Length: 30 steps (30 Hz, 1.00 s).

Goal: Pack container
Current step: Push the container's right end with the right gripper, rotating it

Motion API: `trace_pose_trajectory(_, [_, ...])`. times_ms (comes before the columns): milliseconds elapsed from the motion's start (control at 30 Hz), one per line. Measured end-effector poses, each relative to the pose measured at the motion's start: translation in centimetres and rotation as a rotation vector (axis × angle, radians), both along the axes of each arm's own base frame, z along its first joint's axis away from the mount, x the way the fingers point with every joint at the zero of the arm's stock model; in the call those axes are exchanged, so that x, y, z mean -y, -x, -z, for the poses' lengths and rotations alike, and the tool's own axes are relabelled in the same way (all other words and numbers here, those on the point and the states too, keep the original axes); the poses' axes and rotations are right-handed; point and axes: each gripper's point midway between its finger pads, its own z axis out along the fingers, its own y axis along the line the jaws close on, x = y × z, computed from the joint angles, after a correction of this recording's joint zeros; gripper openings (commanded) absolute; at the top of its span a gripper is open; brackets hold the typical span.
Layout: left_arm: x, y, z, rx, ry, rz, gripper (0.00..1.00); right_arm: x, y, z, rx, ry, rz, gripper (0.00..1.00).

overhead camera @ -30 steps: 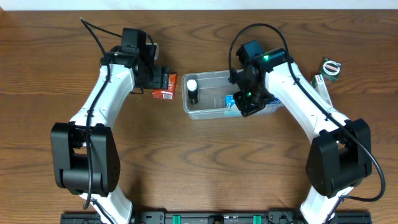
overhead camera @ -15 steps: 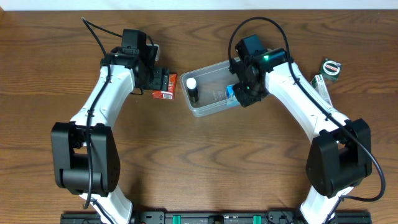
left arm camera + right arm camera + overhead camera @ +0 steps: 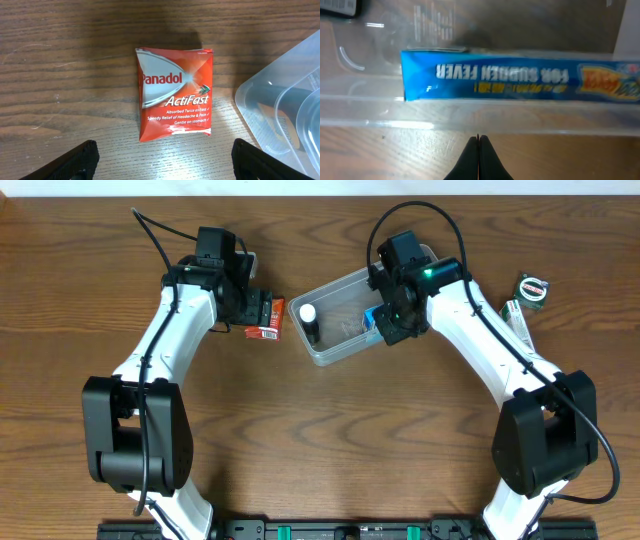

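Observation:
The clear container (image 3: 335, 330) lies tilted at the table's middle, its right end turned toward the far side. It holds a white-capped bottle (image 3: 308, 320) and a blue box (image 3: 372, 322). My right gripper (image 3: 397, 332) is shut and empty, its tips against the outside of the container's near long wall. In the right wrist view the shut tips (image 3: 478, 138) sit just below the clear wall (image 3: 470, 107), with the blue box (image 3: 520, 75) behind it. My left gripper (image 3: 165, 167) is open wide above a red Panadol packet (image 3: 175, 92), which lies flat on the wood left of the container (image 3: 280, 100).
A small green and black round item (image 3: 533, 288) and a clear wrapped item (image 3: 515, 315) lie at the far right. The red packet (image 3: 266, 330) lies a little left of the container's left end.
The container has swung round, its right end moving toward the far side as my shut right gripper moved that way against it. The left arm has not moved.

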Motion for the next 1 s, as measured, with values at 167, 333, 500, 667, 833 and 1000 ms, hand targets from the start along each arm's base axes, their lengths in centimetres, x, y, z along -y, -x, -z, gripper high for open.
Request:
trace_pose_trajectory(167, [0.0,0.0,0.0,-0.001,0.0,0.0,0.86,0.2,1.8,-0.4,-0.071,0.001,-0.004,0.01])
trace_pose_trajectory(333, [0.0,0.1,0.0,-0.003,0.0,0.0,0.86,-0.3,0.4,-3.5,0.028,-0.048,0.0,0.01])
trace_pose_trajectory(500, [0.0,0.2,0.1,-0.008,0.0,0.0,0.86,0.4,-1.4,-5.1,0.114,-0.067,0.032,0.01])
trace_pose_trajectory(667, [0.0,0.2,0.1,-0.01,-0.001,0.0,0.86,1.4,-1.9,-5.1,0.129,-0.036,0.055,0.01])
trace_pose_trajectory(833, [0.0,0.2,0.1,-0.01,-0.001,0.0,0.86,2.0,-2.8,-5.2,0.157,-0.033,0.074,0.01])
trace_pose_trajectory(1000, [0.0,0.2,0.1,-0.011,-0.001,0.0,0.86,2.6,-3.5,-4.6,0.16,-0.026,0.092,0.01])
